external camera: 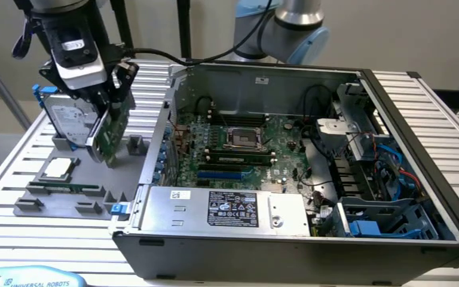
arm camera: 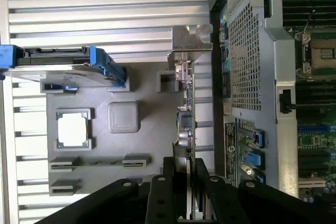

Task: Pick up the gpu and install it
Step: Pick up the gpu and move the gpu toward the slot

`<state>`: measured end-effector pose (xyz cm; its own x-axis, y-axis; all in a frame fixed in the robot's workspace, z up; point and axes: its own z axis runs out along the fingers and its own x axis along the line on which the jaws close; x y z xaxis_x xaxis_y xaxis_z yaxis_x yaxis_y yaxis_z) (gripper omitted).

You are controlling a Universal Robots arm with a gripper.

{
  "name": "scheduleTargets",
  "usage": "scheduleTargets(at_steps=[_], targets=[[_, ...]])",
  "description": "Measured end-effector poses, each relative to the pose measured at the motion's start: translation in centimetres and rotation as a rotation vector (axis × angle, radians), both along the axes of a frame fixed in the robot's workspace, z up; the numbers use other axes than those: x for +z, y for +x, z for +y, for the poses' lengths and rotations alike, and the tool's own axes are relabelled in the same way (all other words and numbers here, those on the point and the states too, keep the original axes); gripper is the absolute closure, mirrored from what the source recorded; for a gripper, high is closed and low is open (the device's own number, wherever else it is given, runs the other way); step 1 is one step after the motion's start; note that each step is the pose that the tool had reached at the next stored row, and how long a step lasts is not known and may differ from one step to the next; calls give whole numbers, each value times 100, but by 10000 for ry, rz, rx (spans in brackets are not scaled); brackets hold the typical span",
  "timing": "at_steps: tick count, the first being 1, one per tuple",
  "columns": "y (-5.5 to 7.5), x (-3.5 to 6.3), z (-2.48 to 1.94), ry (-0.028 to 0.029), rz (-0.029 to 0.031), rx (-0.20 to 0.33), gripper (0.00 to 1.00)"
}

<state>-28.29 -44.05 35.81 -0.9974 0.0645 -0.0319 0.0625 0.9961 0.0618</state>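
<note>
Gripping gpu point(external camera: 110, 133) over gray tray point(external camera: 94, 174)

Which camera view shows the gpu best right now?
The exterior view: the gpu shows its green board face, gripped by the jaws beside the open computer case. The wrist view sees it edge-on, a thin strip ending in its silver bracket.

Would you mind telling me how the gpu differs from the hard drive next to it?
The gpu is a green circuit board; the hard drive is a silver block in a blue frame. The gpu is clamped in the claw; the hard drive stands untouched in the gray tray. Edge-on, the gpu looks thinner than the hard drive. Both stand on edge, side by side.
</note>
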Motion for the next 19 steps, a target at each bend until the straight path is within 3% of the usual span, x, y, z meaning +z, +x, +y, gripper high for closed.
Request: scheduleTargets(at_steps=[14,16,19], targets=[[607,634,0,36,14,0,73],[700,684,0,51,15,0,73],[835,690,0,125,17,1,73]])
